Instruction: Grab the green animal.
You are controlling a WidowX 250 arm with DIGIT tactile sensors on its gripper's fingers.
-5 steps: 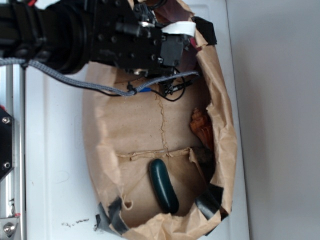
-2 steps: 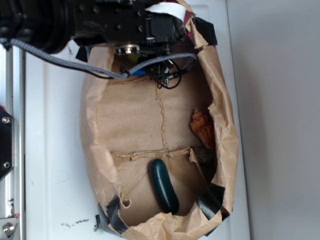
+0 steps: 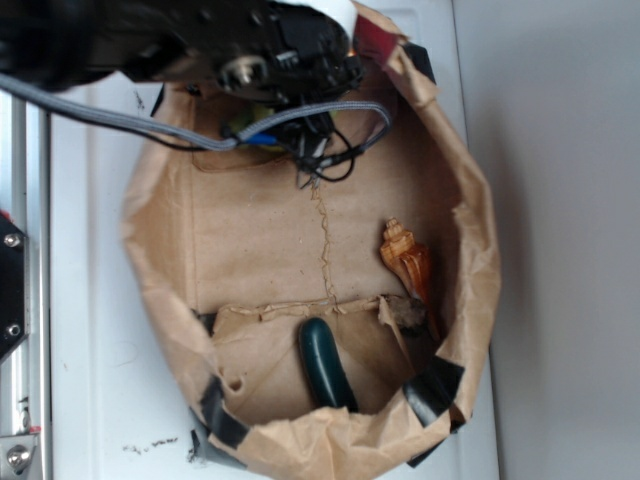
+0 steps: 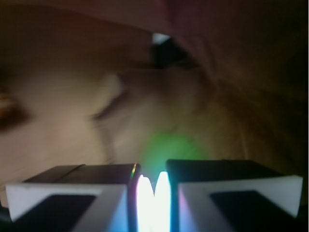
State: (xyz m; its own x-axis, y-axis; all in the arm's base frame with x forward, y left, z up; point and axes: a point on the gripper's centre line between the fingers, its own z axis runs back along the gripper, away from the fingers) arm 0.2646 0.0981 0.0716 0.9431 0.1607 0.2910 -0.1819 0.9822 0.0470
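Observation:
The green animal (image 4: 170, 146) is a blurred lime-green patch right in front of my fingertips in the wrist view, glowing bright in the narrow slot between them. My gripper (image 4: 153, 170) is shut, the two black pads nearly together. In the exterior view my gripper (image 3: 252, 112) reaches into the far end of the brown paper bag (image 3: 150, 250). Only a sliver of the yellow-green green animal (image 3: 240, 128) peeks out beneath it, beside the grey cable (image 3: 150, 140).
A dark green oblong object (image 3: 325, 365) lies at the bag's near end. An orange-brown spiral shell (image 3: 407, 258) rests against the right wall. Black tape patches (image 3: 432, 390) mark the bag's corners. The bag sits on a white surface (image 3: 90, 300) with a metal rail on the left.
My arm has pulled toward the top of the view. The bag's walls have spread wider, so the shell now shows in full.

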